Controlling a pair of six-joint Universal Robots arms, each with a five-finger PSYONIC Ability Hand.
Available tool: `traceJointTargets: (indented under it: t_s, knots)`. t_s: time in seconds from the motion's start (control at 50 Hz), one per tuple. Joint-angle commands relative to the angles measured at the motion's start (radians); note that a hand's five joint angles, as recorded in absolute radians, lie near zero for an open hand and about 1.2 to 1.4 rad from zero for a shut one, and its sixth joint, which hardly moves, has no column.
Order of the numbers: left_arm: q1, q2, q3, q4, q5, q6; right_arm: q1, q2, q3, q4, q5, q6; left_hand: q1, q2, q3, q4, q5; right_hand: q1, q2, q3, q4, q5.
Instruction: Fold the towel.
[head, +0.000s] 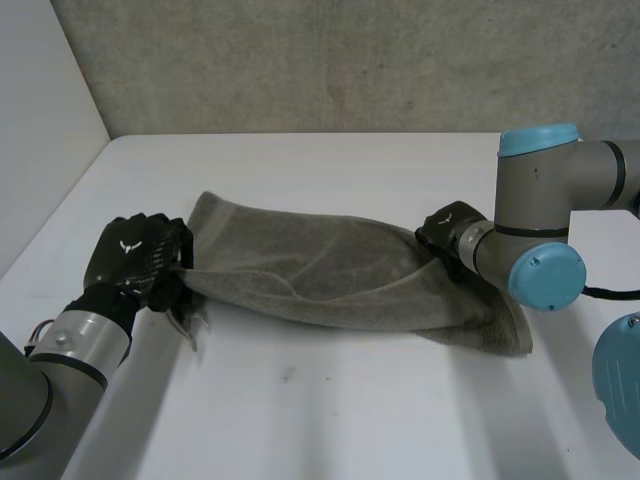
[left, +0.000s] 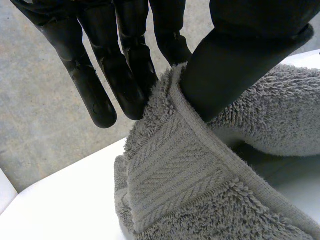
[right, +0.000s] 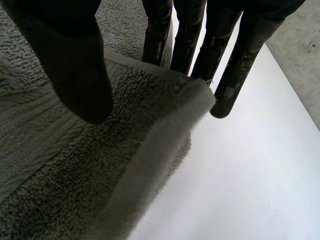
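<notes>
Towel, pinched by left hand but not yet by right hand, spans table.

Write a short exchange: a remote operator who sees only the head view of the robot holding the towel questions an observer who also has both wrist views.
Operator: Is the left hand really gripping the towel?
Observer: Yes. In the left wrist view its thumb presses the towel's hemmed edge against the fingers.
Operator: And the right hand? The right arm hides most of it.
Observer: In the right wrist view its thumb lies on top of the towel and its fingers are behind the edge, not yet pinching it.
</notes>
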Motion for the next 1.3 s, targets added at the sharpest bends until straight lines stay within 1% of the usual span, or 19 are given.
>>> traceJointTargets:
  t_s: [0.02,0.22,0.26,0.3,0.32,0.36,0.48,0.52,0.58,0.62,0.68,0.72,0.78,0.82,0.96,1.06,1.14,1.18,1.3]
  knots:
    - [0.000,-0.001,0.002,0.001,0.000,0.000,0.000,-0.004,-0.004,0.000,0.003,0.001,0.210,0.179,0.179,0.177,0.211,0.018,0.025,0.019,0.020,0.018]
    - [0.002,-0.002,0.002,0.001,0.000,0.000,-0.001,0.001,0.016,0.009,0.002,-0.002,0.210,0.179,0.179,0.177,0.211,0.026,0.034,0.027,0.029,0.027]
    - [0.002,-0.002,0.002,0.001,0.000,0.000,-0.001,-0.001,0.017,0.011,0.000,-0.004,0.210,0.179,0.179,0.177,0.211,0.091,0.099,0.092,0.094,0.091]
    - [0.002,-0.002,0.002,0.001,0.000,0.000,-0.005,-0.015,0.017,0.011,0.002,-0.005,0.210,0.179,0.179,0.177,0.211,0.301,0.309,0.302,0.304,0.302]
    - [0.003,-0.004,0.002,0.001,0.000,0.000,-0.005,-0.015,0.017,0.011,0.002,-0.005,0.210,0.179,0.179,0.177,0.211,0.302,0.310,0.303,0.305,0.303]
    - [0.003,-0.005,0.002,0.001,0.000,0.000,-0.011,-0.038,0.022,0.028,0.002,-0.004,0.210,0.179,0.179,0.177,0.211,0.535,0.543,0.536,0.538,0.536]
    - [0.008,-0.015,0.000,0.025,0.000,0.001,-0.018,-0.139,0.068,0.086,-0.009,0.016,0.210,0.179,0.179,0.177,0.211,0.536,0.544,0.537,0.539,0.537]
    - [0.011,-0.018,-0.001,0.044,-0.002,0.001,-0.035,-0.264,0.176,0.080,-0.021,0.031,0.210,0.179,0.179,0.177,0.211,0.536,0.544,0.537,0.539,0.537]
    - [0.014,-0.033,-0.009,0.080,-0.002,0.003,-0.054,-0.340,0.244,0.055,-0.034,0.039,0.210,0.179,0.179,0.177,0.211,0.536,0.544,0.537,0.539,0.537]
    - [0.014,-0.047,-0.009,0.099,-0.002,0.003,-0.106,-0.489,0.401,-0.024,-0.087,0.042,0.210,0.179,0.179,0.177,0.211,0.536,0.544,0.537,0.539,0.537]
    - [0.019,-0.074,-0.006,0.120,-0.002,0.004,-0.133,-0.555,0.482,-0.061,-0.115,0.042,0.210,0.179,0.179,0.177,0.211,0.536,0.544,0.537,0.539,0.537]
    - [0.023,-0.091,-0.002,0.123,-0.002,0.004,-0.178,-0.669,0.651,-0.128,-0.175,0.042,0.210,0.179,0.179,0.177,0.211,0.536,0.544,0.537,0.539,0.537]
    - [0.032,-0.119,0.003,0.127,-0.002,0.003,-0.198,-0.720,0.752,-0.173,-0.210,0.044,0.210,0.179,0.179,0.177,0.211,0.536,0.544,0.537,0.539,0.537]
    - [0.034,-0.133,0.006,0.130,-0.002,0.004,-0.218,-0.818,0.926,-0.277,-0.267,0.048,0.210,0.179,0.179,0.177,0.211,0.536,0.544,0.537,0.539,0.537]
    - [0.034,-0.177,0.009,0.143,-0.002,0.004,-0.250,-0.957,1.152,-0.488,-0.295,0.091,0.202,0.171,0.171,0.169,0.202,0.536,0.544,0.537,0.539,0.537]
    - [0.034,-0.197,0.012,0.153,-0.002,0.006,-0.305,-1.055,1.237,-0.639,-0.308,0.252,0.000,-0.031,-0.032,-0.033,0.000,0.536,0.544,0.537,0.539,0.537]
    - [0.034,-0.206,0.015,0.151,-0.003,0.026,-0.324,-1.066,1.243,-0.652,-0.319,0.297,-0.136,-0.167,-0.167,-0.169,-0.135,0.536,0.544,0.537,0.539,0.537]
    - [0.034,-0.216,0.015,0.148,-0.003,0.079,-0.333,-1.070,1.246,-0.652,-0.330,0.318,-0.413,-0.444,-0.445,-0.446,-0.413,0.536,0.544,0.537,0.539,0.537]
    - [0.034,-0.219,0.005,0.139,-0.011,0.189,-0.334,-1.070,1.260,-0.652,-0.328,0.320,-0.558,-0.590,-0.590,-0.591,-0.558,0.536,0.544,0.537,0.539,0.537]
